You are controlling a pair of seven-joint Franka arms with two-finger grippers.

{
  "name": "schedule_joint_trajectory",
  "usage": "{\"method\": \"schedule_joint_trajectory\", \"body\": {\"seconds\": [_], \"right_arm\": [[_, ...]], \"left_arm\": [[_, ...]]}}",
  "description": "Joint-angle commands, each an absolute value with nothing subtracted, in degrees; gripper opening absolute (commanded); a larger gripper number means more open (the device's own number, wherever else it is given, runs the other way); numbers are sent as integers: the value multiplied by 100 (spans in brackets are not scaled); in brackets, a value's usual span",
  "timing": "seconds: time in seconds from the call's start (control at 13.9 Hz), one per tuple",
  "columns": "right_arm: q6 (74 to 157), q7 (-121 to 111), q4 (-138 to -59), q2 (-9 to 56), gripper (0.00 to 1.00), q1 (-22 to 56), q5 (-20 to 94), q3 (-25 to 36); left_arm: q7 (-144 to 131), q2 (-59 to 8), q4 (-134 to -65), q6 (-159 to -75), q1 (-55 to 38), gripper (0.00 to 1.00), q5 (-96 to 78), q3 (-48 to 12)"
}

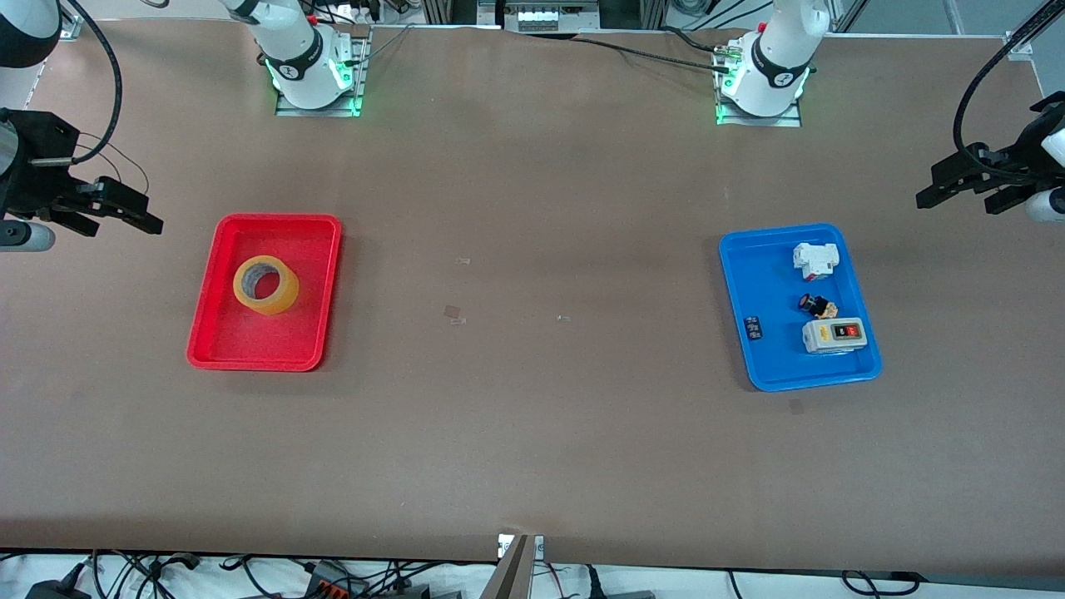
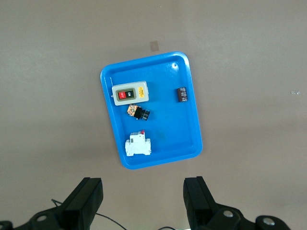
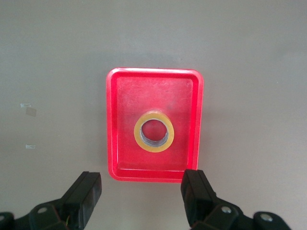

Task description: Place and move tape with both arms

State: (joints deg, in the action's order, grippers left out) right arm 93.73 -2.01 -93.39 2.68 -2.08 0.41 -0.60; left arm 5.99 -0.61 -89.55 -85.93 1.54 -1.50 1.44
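Tape (image 1: 266, 285) lies flat in the red tray (image 1: 208, 333) at the right arm's end of the table (image 1: 532, 433), hole up, so it's open to a top-down grab; the blue tray (image 1: 736, 274) at the left arm's end holds a switch box (image 1: 834, 335), breaker (image 1: 815, 260) and small parts. That fits either tape awaiting pickup or tape already set down there. Right gripper (image 3: 141, 191) hangs above the table just off the red tray, left gripper (image 2: 143, 199) just off the blue tray, both with fingers spread wide, touching nothing.

A yellow tape roll (image 1: 265, 285) is seen lying flat, hole up, in the red tray (image 1: 218, 344) at mid-left of the frame.
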Motion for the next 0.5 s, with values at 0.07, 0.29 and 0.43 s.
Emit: {"method": "schedule_joint_trajectory", "body": {"seconds": [0.07,0.29,0.43], "right_arm": [[9352,-316,-9378,167,100,-282,88,-150],[9352,-308,-9378,167,100,34,88,235],[9343,-308,-9378,158,100,35,88,272]], "left_arm": [[580,-62,-8842,-8473,176,100,-202,149],[580,-62,-8842,-8473,176,100,-202,149],[580,-62,-8842,-8473,176,100,-202,149]]}}
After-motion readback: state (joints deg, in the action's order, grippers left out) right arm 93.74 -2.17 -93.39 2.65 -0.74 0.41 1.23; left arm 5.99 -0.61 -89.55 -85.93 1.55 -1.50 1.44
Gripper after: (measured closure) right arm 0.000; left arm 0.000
